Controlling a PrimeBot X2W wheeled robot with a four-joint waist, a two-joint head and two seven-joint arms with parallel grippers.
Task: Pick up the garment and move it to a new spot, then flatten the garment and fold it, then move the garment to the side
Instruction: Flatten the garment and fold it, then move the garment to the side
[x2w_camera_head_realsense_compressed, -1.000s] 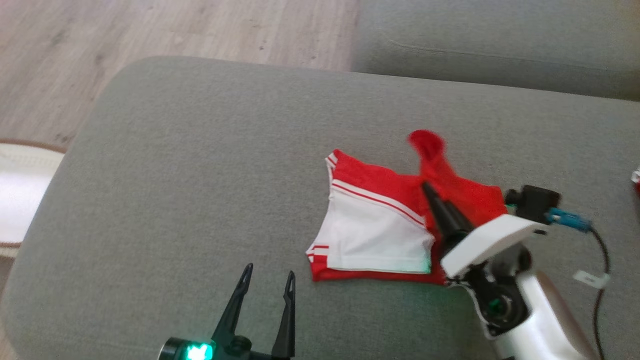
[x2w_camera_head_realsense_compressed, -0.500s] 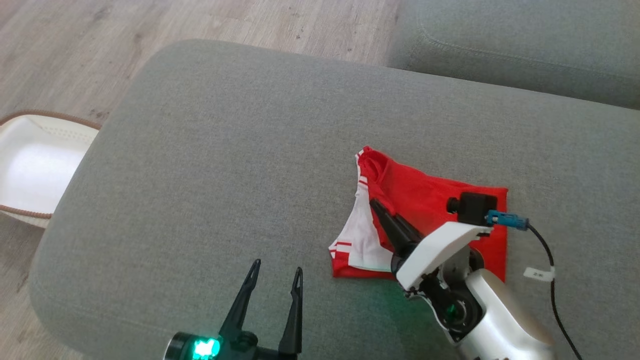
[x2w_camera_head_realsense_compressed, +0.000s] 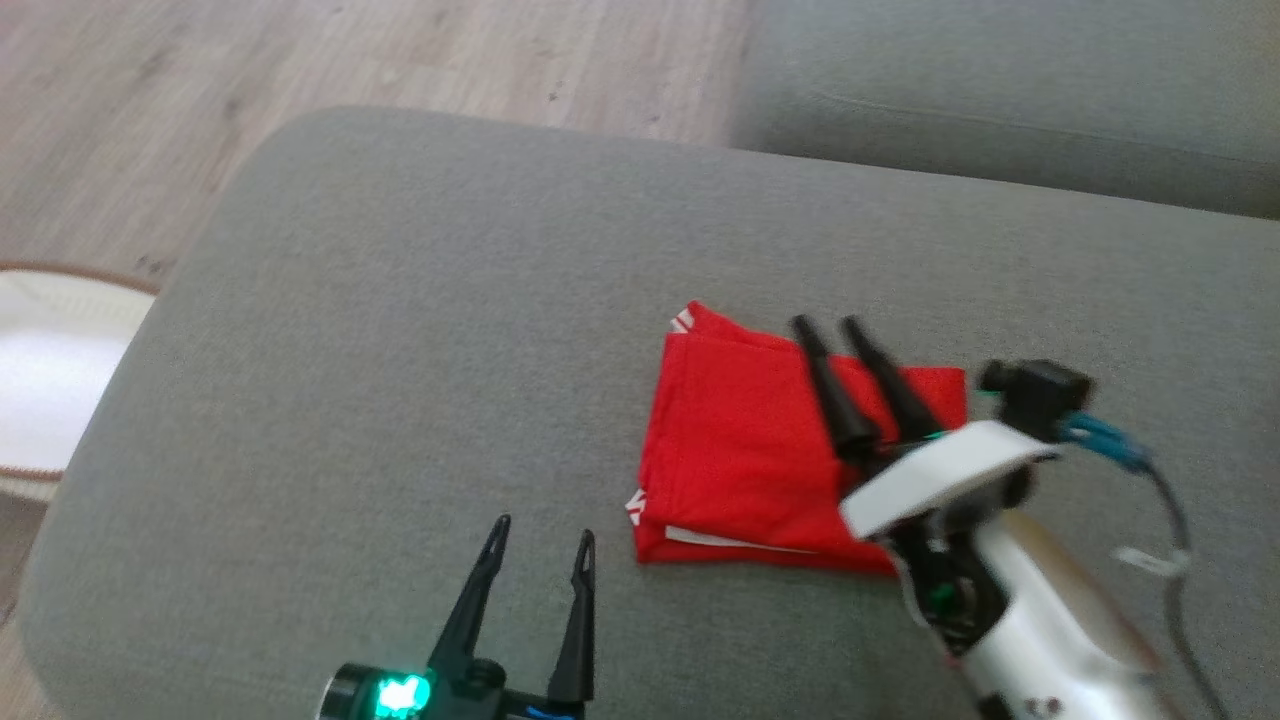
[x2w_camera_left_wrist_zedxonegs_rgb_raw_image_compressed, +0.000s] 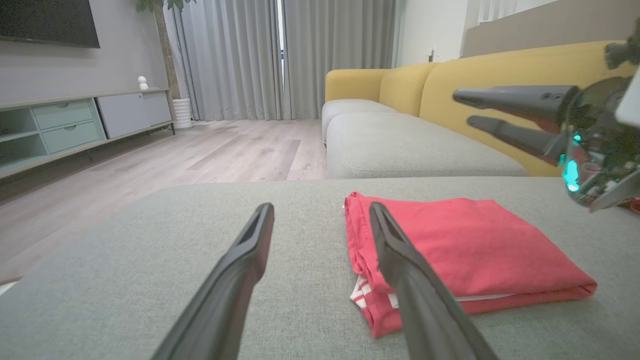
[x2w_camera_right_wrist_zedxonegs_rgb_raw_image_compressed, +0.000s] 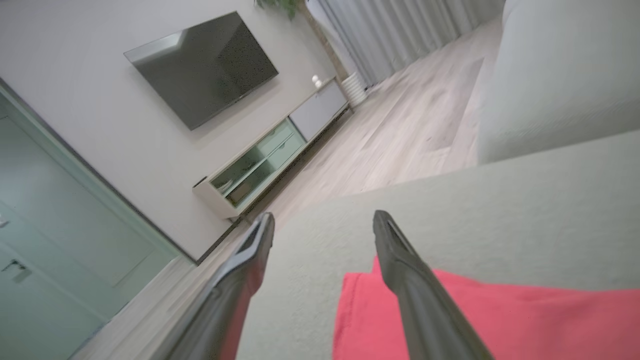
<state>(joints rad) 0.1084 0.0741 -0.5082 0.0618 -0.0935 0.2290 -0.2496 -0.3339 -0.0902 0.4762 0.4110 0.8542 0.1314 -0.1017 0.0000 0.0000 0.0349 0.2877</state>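
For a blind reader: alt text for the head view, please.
A folded red garment lies on a grey cushion. The open right end effector hovers over it; the open left end effector sits at the bottom edge.

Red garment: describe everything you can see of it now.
The red garment is folded into a flat, roughly square stack of soft cloth, with white striped trim peeking out at its left corners and front edge. It lies on the grey cushion. The open right gripper hangs above it, not touching.
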